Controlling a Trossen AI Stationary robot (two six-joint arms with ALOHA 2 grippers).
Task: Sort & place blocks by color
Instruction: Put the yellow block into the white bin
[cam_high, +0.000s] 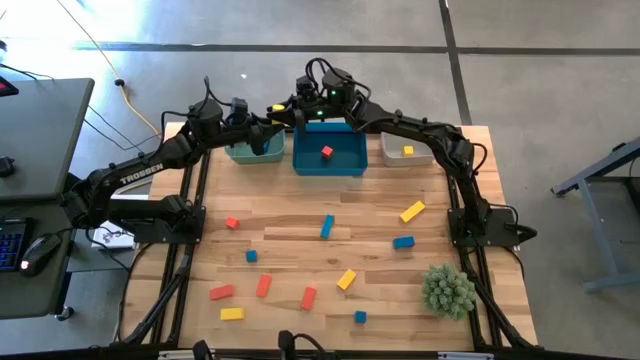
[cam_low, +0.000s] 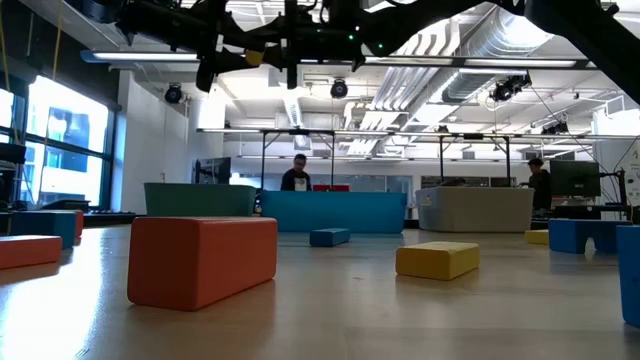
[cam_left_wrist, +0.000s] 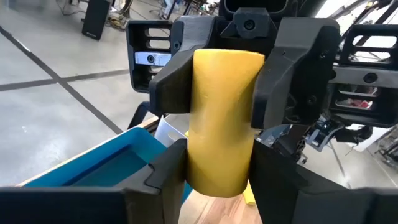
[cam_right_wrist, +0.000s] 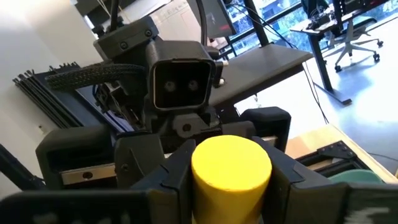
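A yellow block (cam_high: 277, 108) with rounded sides hangs in the air over the table's far edge, between the teal bin (cam_high: 254, 151) and the blue bin (cam_high: 329, 158). The right gripper is shut on it and the left gripper is opening to let it go, the left gripper (cam_left_wrist: 217, 171) coming from the table's left and the right gripper (cam_right_wrist: 231, 186) from the right, facing each other. The blue bin holds a red block (cam_high: 327, 152). The grey-white bin (cam_high: 405, 155) holds a yellow block (cam_high: 408, 151). Several red, yellow and blue blocks lie flat on the table. My left gripper loosens on the yellow block's left end (cam_left_wrist: 217, 165) between its two fingers, roughly level, from the table's left. The block points away along the fingers, lifted clear. My right gripper pinches the block's other end (cam_left_wrist: 227, 71) between its two fingers (cam_left_wrist: 177, 81), roughly level, from the table's right. In its own wrist view the block's end face (cam_right_wrist: 230, 163) shows between the fingers.
Loose blocks lie across the middle and near part of the table, among them red (cam_high: 263, 286), yellow (cam_high: 412, 211) and blue (cam_high: 327, 227) ones. A spiky green plant (cam_high: 447, 290) stands near the right near corner. People show in the room beyond, in the low view.
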